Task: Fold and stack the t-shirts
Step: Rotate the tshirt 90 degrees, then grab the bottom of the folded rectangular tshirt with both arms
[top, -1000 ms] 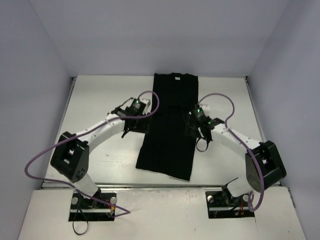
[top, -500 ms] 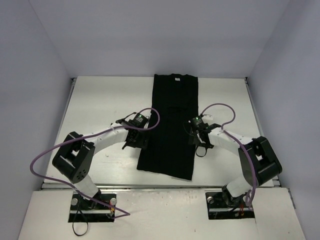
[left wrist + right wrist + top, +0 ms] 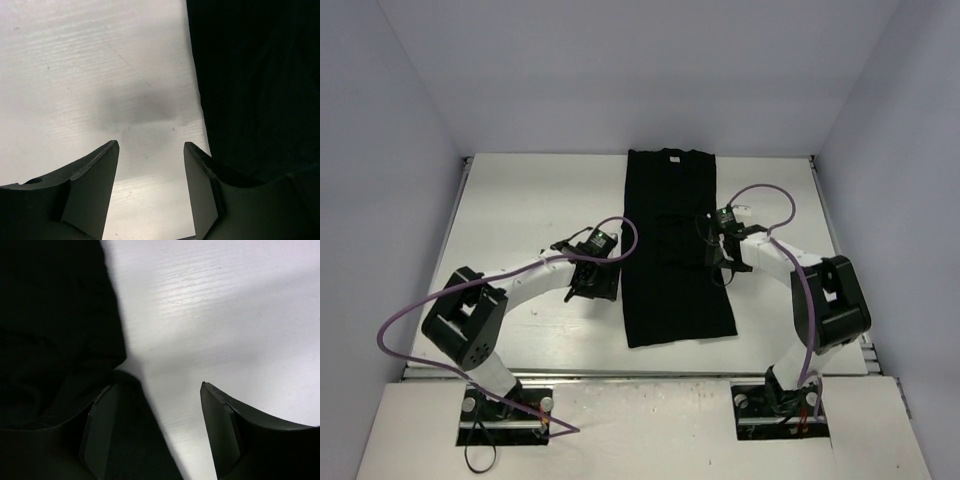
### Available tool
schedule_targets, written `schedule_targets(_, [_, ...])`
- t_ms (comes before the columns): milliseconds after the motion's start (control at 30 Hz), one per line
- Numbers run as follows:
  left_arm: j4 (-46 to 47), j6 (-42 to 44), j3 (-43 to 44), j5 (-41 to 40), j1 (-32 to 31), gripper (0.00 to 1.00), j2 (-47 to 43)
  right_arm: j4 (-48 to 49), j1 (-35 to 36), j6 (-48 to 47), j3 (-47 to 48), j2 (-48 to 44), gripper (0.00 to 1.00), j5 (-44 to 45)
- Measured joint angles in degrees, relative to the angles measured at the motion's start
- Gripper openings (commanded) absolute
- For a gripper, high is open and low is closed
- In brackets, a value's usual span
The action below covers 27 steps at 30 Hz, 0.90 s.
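**Black t-shirt lies flat between two released grippers**

Pale walls [image 3: 620, 70] close in a white surface [image 3: 540, 200]. On it the black t-shirt [image 3: 675, 260] lies flat as a long narrow strip. Its collar end is beyond both grippers and its hem end is nearer the arm bases.

The left gripper [image 3: 150, 145] is low over bare surface with its jaws parted and nothing between them. The shirt's long edge runs just beside its right finger, and the rest of the cloth spreads away on that side.

The right gripper [image 3: 157, 385] is also released and grasps nothing. It straddles the shirt's other long edge: its left finger is over the black cloth, its right finger over bare white surface. Whether that left finger touches the fabric cannot be told.
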Motion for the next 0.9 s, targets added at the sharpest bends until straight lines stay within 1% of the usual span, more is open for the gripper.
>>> schedule_targets(133, [0.01, -1.54, -0.53, 0.42, -1.66, 0.51, -1.61, -0.68, 0.26, 0.39, -1.52, -7.33, 0.64, -1.86])
schedule_targets(200, [0.1, -2.81, -0.6, 1.0, -2.68, 0.51, -2.64, -1.2, 0.32, 0.86, -3.44, -12.76, 0.61, -3.05])
schedule_targets(267, [0.49, -4.5, -1.37, 1.51, -3.81, 0.5, -4.07, -2.34, 0.32, 1.55, -5.97, -18.39, 0.57, -4.41])
schedule_targets(400, [0.52, -8.15, -3.5, 1.94, -6.87, 0.45, -6.22, -4.81, 0.57, 4.35, -12.03, -26.45, 0.52, -7.07])
schedule_targets(467, [0.69, -9.78, -4.58, 1.96, -8.66, 0.45, -6.37, -7.0, 0.81, 6.5, -15.44, -29.67, 0.51, -8.29])
schedule_targets(600, [0.64, -12.78, -5.93, 1.64, -12.65, 0.44, -5.81, -10.29, 1.11, 11.07, -19.87, -34.13, 0.5, -9.81])
schedule_targets(700, [1.24, -14.71, -6.1, 1.18, -14.8, 0.44, -4.77, -12.17, 2.49, 13.76, -21.46, -36.54, 0.5, -9.71])
schedule_targets(900, [3.18, -18.43, -8.61, -0.03, -15.52, 0.43, -4.63, -14.04, 5.38, 18.07, -21.98, -37.52, 0.52, -9.0])
